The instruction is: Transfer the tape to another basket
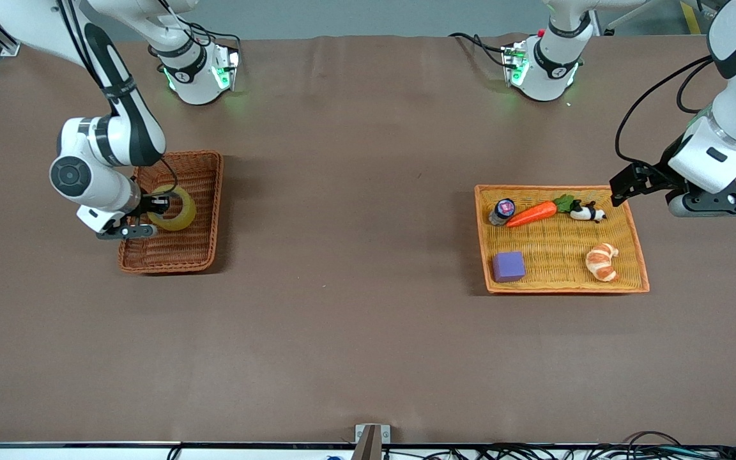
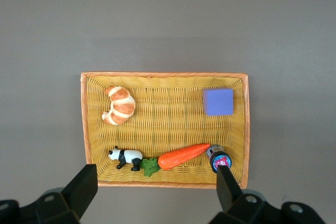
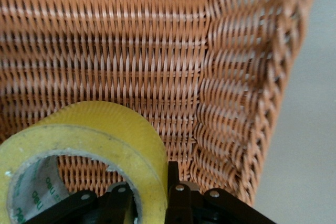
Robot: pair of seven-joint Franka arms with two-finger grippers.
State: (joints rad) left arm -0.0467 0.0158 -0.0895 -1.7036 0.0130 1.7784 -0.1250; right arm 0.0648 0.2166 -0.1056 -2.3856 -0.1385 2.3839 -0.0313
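Note:
The tape (image 1: 176, 207), a yellowish translucent ring, hangs tilted on its edge inside the reddish-brown wicker basket (image 1: 183, 252) toward the right arm's end of the table. My right gripper (image 1: 158, 206) is shut on the ring's wall. In the right wrist view, one finger sits inside the hollow of the tape (image 3: 105, 129) and the other outside, with the right gripper (image 3: 152, 192) low over the basket's weave (image 3: 131, 51). I cannot tell if the roll touches the bottom. My left gripper (image 1: 620, 188) waits open and empty in the air by the orange-yellow tray, and the left gripper (image 2: 155, 177) looks down on it.
The orange-yellow tray (image 1: 640, 255) toward the left arm's end holds a croissant (image 1: 602, 262), a purple block (image 1: 508, 266), a carrot (image 1: 534, 213), a toy panda (image 1: 586, 213) and a small bottle (image 1: 503, 211). Brown tabletop lies between basket and tray.

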